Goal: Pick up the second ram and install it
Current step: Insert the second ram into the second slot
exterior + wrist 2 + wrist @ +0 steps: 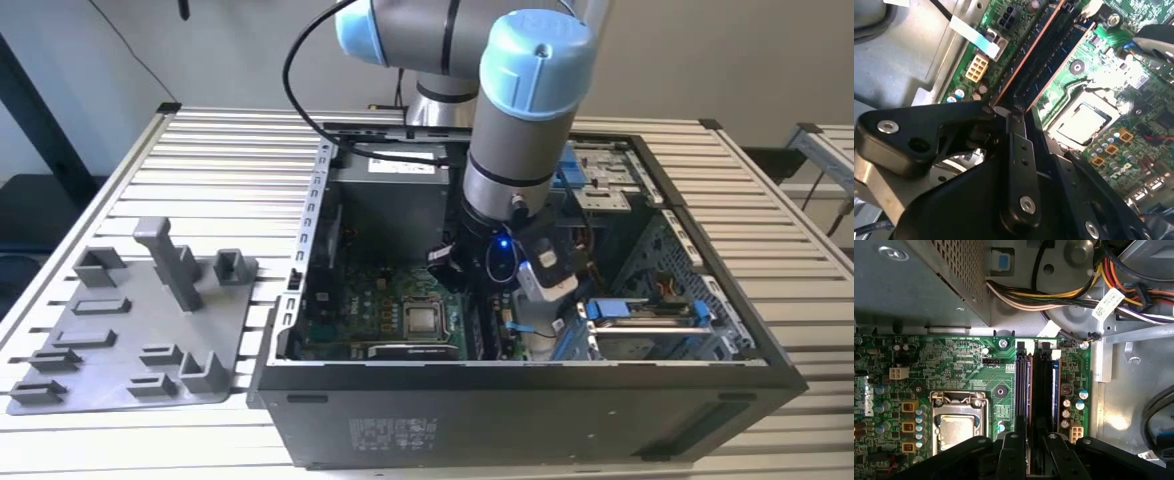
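A: Currently, where is the second ram?

B: Standing in its motherboard slot beside the first stick, inside the computer case mid-bench. Seating looks nearly complete; latching unconfirmed.

A: Tool?

B: Over the ram's end; whether clenched or released, I cannot tell.

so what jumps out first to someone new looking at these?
The arm with its light-blue joints reaching down into the open computer case in the exterior view. In both wrist views the gripper sits right over the memory slots on the green motherboard, with two dark memory sticks standing side by side beside the metal-capped processor socket. On the exterior view's left lies a grey plastic holder tray.
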